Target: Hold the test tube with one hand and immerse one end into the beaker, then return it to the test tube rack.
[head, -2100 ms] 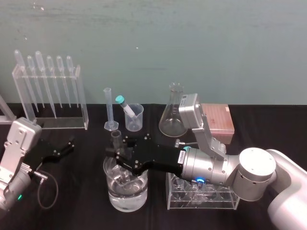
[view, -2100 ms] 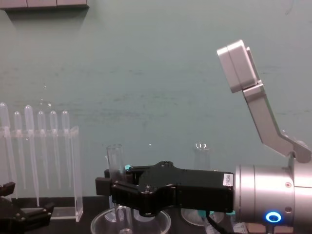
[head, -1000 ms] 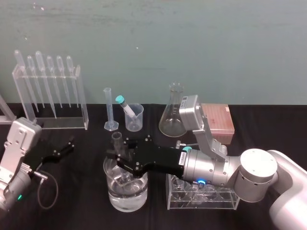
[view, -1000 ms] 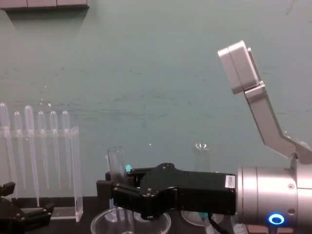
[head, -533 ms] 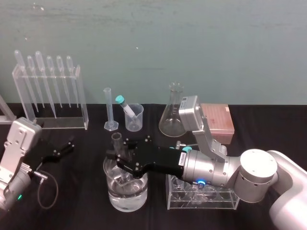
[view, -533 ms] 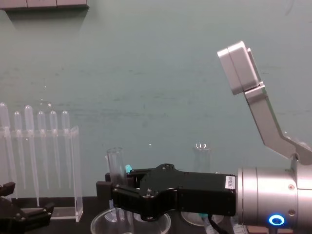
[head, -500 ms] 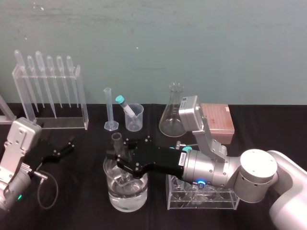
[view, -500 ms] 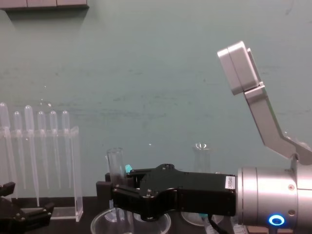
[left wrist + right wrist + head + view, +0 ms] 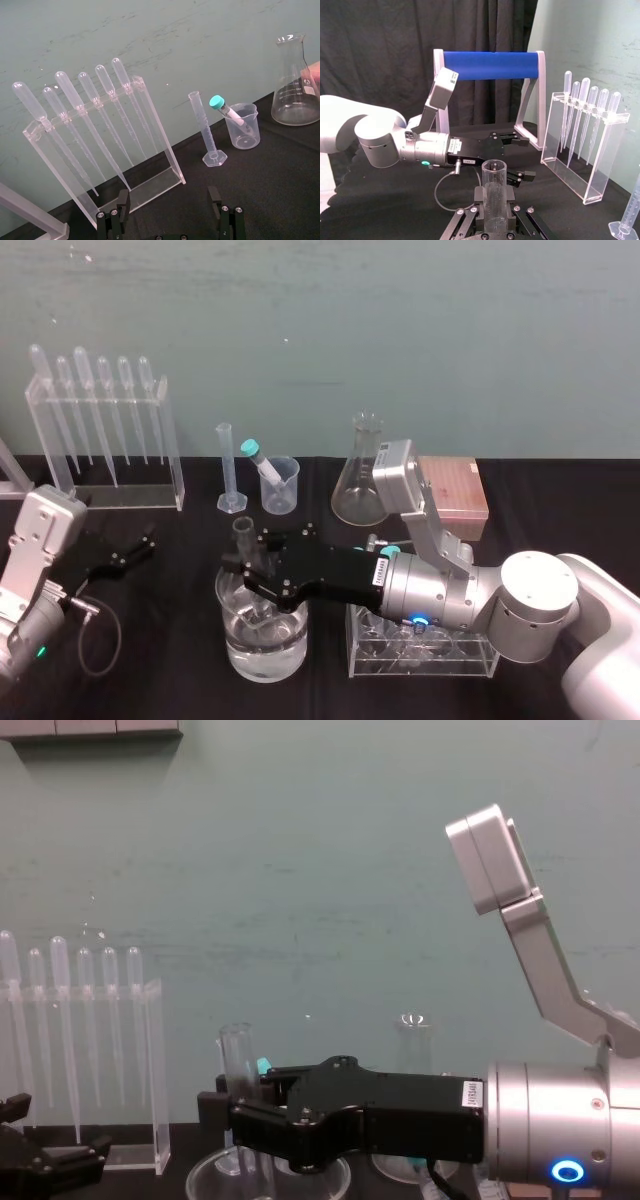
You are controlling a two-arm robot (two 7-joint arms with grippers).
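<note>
Your left gripper [image 9: 135,548] hovers above the black table [image 9: 170,660] at the far left. Its jaws are spread and hold nothing, and it points toward the clear pipette stand [image 9: 105,445]. It takes no part in the work and leaves the centre free for the other arm.

Right of the stand, along the back, are the thin graduated cylinder [image 9: 227,468] and the small plastic beaker [image 9: 282,488], which holds a teal-capped tube. Both sit behind the working zone.

In front of them stands the beaker [image 9: 262,640], partly filled with clear liquid. The test tube [image 9: 243,533] is close to upright over it, with its open mouth above the rim and its lower part inside the glass. I judge the lower end to be at or under the liquid line, though reflections prevent certainty.

Your right gripper [image 9: 252,565] pinches the tube on its upper part. That keeps the fingers [image 9: 479,196] above the rim and out of the liquid. The right forearm reaches in level from the right, crossing above a clear acrylic holder [image 9: 425,655].

The conical flask [image 9: 360,478] stands behind the arm. Just beside it, at the back right, is a pinkish-orange box; the clear acrylic test tube rack [image 9: 455,490] under the arm awaits the return. That return calls for a straight lift clear of the rim first.
</note>
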